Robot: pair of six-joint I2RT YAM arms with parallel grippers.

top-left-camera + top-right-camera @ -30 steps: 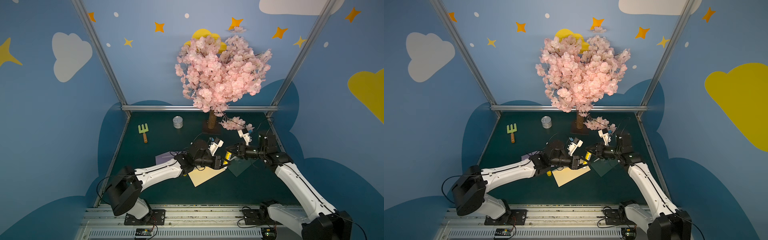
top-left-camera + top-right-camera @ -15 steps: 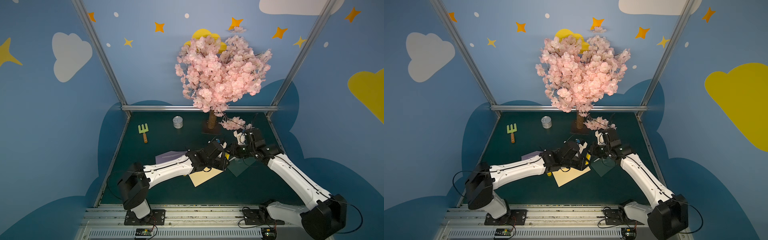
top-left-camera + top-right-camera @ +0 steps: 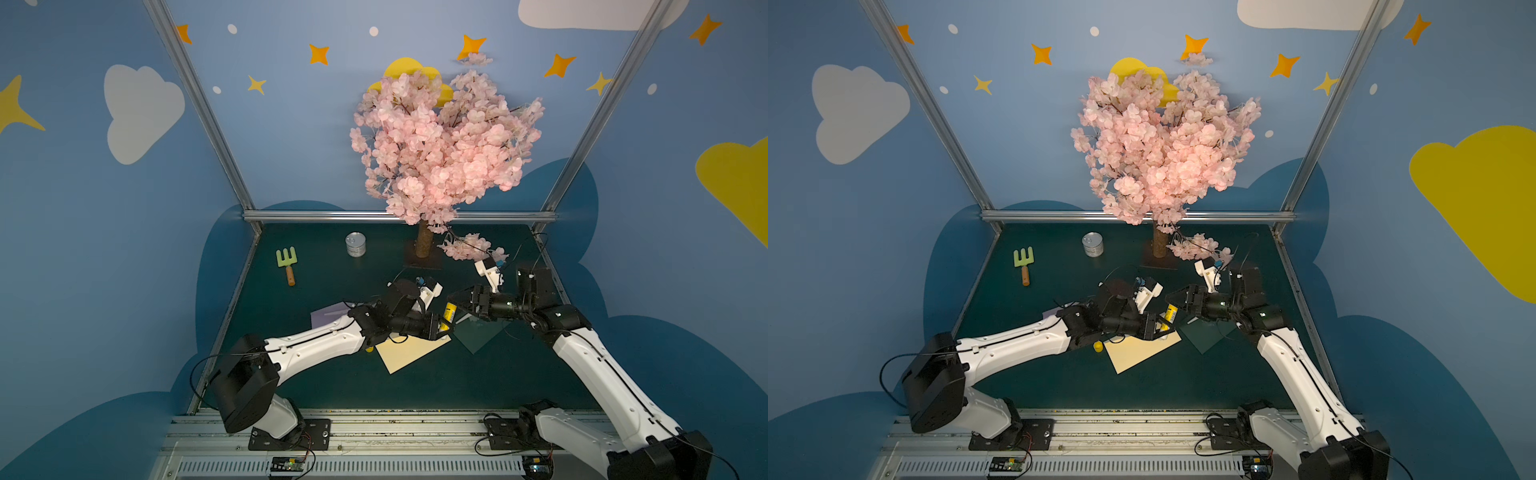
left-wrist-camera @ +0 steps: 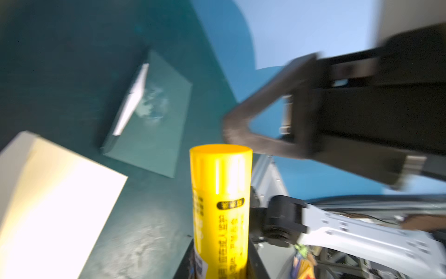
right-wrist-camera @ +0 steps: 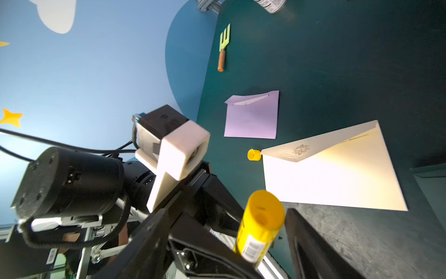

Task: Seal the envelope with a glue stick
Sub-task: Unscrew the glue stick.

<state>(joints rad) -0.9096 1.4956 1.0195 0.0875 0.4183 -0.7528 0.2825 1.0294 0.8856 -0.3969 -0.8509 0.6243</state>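
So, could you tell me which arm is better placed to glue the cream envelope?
Left: the left claw holds the uncapped glue stick by the cream envelope; the right claw is open, gripping nothing.

The short bright-yellow plastic glue stick is smooth and glossy, with glare streaks along its barrel. The left pincer gripping it is matt black plastic. The right pincer is a duller, greyer black. Beneath the left pincer lies a large cream paper envelope, smooth and matt. Beneath the right pincer lies a dark green paper envelope. The dark green worktop is matt, with pale scuffs. Well beyond both pincers are a small round tin of shiny metal and a pale-green garden fork with a wooden handle.
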